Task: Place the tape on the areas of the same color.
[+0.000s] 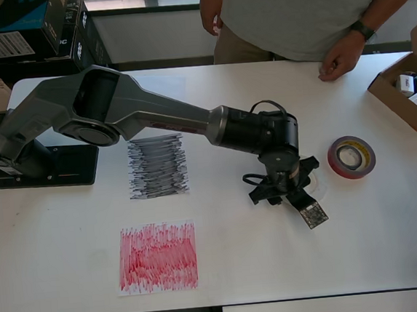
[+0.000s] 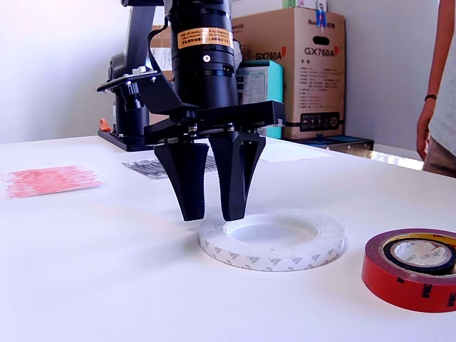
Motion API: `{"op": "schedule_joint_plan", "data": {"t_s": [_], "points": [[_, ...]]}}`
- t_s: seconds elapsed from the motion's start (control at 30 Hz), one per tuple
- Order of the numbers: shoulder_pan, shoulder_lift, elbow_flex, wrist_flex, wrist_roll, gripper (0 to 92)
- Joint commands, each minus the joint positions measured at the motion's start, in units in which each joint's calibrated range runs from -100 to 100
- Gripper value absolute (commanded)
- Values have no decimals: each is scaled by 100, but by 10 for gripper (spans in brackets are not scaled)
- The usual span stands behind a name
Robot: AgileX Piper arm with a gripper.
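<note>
Hiding white ring (image 2: 274, 242) overhead: hand (image 2: 211, 215); fingers straddling rim.

- bare counter (image 1: 276, 259) lies open between the white ring (image 2: 272, 241) and the red sheet (image 1: 157, 257) in the overhead view.
- red roll (image 1: 352, 156) sits near the ring's right; a cardboard box (image 1: 405, 95) blocks the far right.

A person (image 1: 305, 12) stands behind the white table (image 1: 55, 242); an open cardboard box (image 1: 401, 99) holds what look like small cartons

White table (image 1: 56, 249) with black sheet (image 1: 157, 166), red sheet (image 1: 157, 257), white ring (image 2: 271, 241), red roll (image 2: 415, 267).
</note>
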Motion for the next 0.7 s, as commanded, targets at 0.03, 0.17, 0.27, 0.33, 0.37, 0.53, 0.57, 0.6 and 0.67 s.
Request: {"op": "schedule_joint_plan", "data": {"t_s": [0.03, 0.17, 0.27, 0.33, 0.37, 0.53, 0.57, 0.6, 0.67], "points": [[27, -15, 85, 51, -44, 538], [35, -15, 112, 43, -93, 538], [35, 41, 112, 43, -150, 538], [35, 79, 112, 43, -158, 537], [35, 88, 112, 43, -158, 537], [35, 88, 121, 51, -240, 483], [43, 88, 121, 51, -306, 451], [59, 88, 121, 51, -330, 415], [82, 88, 121, 51, -338, 340]]}}
